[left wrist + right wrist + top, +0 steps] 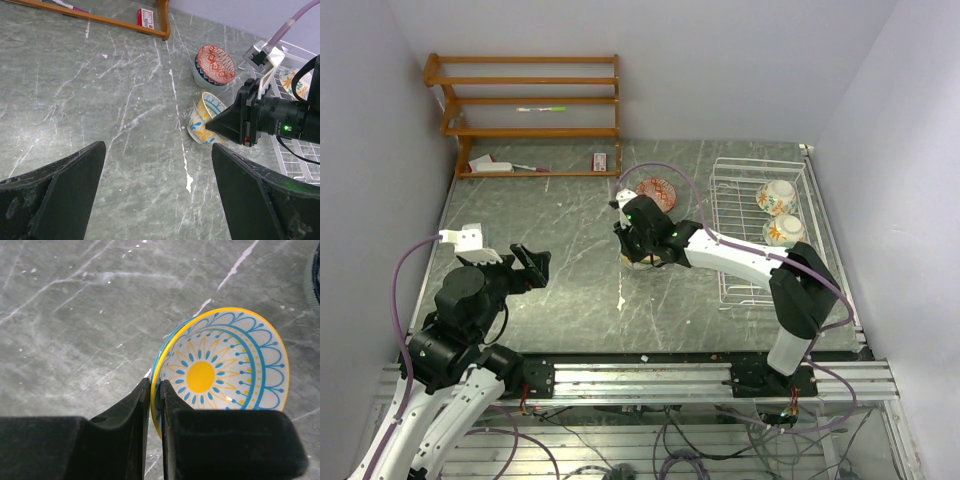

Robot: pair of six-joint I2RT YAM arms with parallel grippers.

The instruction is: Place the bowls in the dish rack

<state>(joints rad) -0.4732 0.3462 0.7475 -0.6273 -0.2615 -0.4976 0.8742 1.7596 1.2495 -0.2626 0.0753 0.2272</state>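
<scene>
My right gripper (155, 390) is shut on the rim of the teal-yellow bowl (225, 367), one finger inside and one outside; the bowl is tilted on its side at the table's middle (204, 122), mostly hidden under the gripper (642, 250) from above. A red-brown patterned bowl (657, 192) stands just behind it, also in the left wrist view (214, 65). The white wire dish rack (740, 235) at the right holds two floral bowls (776, 196) (784, 231). My left gripper (532, 265) is open and empty over bare table at the left (157, 195).
A brown wooden shelf unit (525, 110) stands at the back left with pens and a small red box (600, 161) on it. White walls close in both sides. Cables loop from both arms.
</scene>
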